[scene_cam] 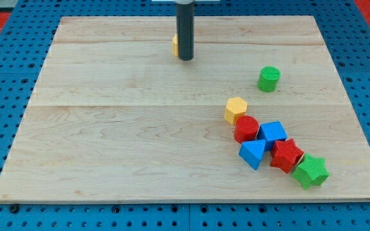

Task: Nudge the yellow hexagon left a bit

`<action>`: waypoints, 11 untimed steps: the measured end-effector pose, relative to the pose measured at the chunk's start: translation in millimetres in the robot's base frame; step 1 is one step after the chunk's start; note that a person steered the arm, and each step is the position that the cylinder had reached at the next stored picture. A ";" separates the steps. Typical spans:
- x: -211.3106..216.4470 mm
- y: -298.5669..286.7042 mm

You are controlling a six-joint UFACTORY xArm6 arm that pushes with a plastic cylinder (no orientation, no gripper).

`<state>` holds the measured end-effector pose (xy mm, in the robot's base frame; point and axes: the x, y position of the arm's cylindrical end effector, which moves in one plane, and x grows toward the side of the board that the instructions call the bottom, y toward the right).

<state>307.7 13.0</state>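
Observation:
The yellow hexagon (236, 109) sits right of the board's centre, touching the top-left of a red cylinder (246, 129). My tip (185, 58) is at the view's top centre, far up and left of the hexagon. A second yellow block (175, 44) is mostly hidden behind the rod; its shape cannot be made out.
A green cylinder (269, 78) stands alone up and right of the hexagon. Below the hexagon lies a cluster: a blue block (273, 133), a blue triangular block (253, 154), a red star (286, 155) and a green star (311, 171). The wooden board (108, 141) rests on a blue pegboard.

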 end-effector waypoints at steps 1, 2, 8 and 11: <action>-26.0 -17.7; -33.4 -17.2; 132.7 148.9; 153.5 18.0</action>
